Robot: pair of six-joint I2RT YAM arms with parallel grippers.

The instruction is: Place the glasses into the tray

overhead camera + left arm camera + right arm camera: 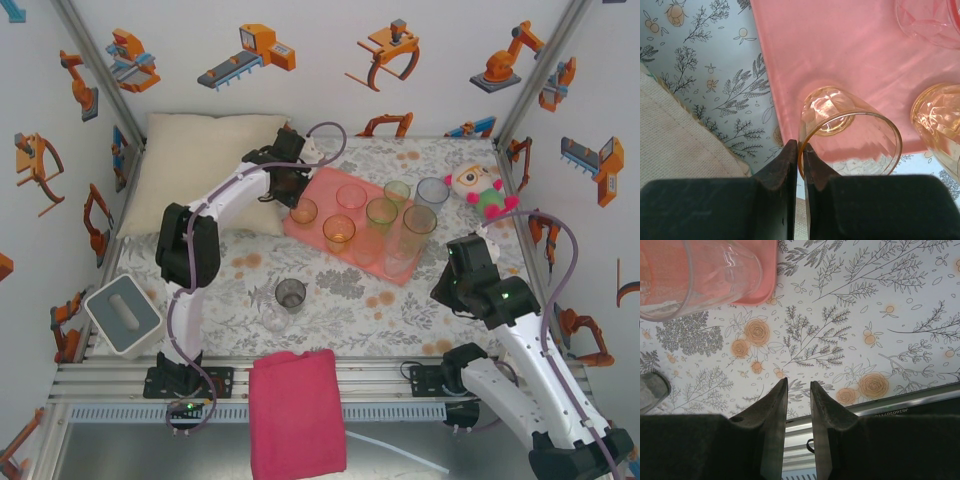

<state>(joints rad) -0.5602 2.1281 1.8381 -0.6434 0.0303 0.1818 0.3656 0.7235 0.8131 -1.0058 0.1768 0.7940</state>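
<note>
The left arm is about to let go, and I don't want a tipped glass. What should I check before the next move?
1. left gripper pinching the rim of the orange glass: ok.
2. Its base over the tray: ok, near the corner.
3. Base fully set down: cannot tell.
4. right gripper empty, jaws apart: ok.
5. Every glass in the tray: not ok; smoky glass stands outside.
</note>
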